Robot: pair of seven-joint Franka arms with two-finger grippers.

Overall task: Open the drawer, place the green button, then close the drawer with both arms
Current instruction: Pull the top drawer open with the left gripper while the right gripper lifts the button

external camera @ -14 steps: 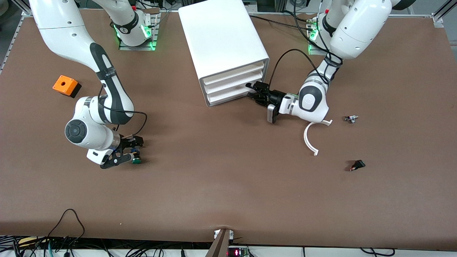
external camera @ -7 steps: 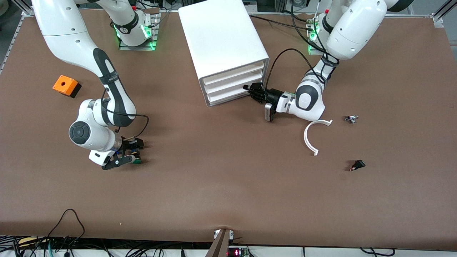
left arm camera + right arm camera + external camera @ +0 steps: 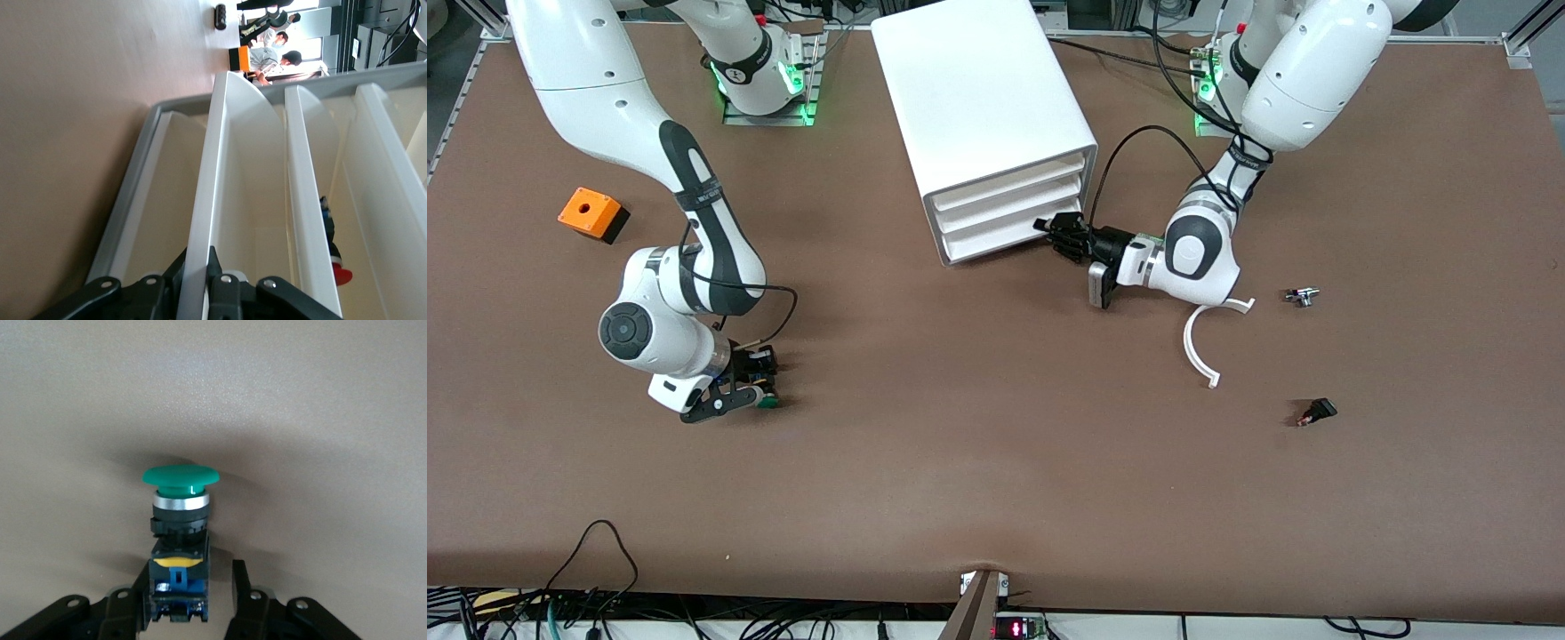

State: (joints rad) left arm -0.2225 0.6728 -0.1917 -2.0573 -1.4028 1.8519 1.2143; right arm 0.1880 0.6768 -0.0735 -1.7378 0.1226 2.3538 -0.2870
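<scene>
On brown table (image 3: 996,462), white cabinet (image 3: 978,98).

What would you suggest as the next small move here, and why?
Probably the left arm should pull straight out from the cabinet: the left gripper is shut on the front lip of the bottom drawer, which is not yet open. The right gripper straddles the button on the table, with a gap at one finger, so it may close meanwhile.
</scene>
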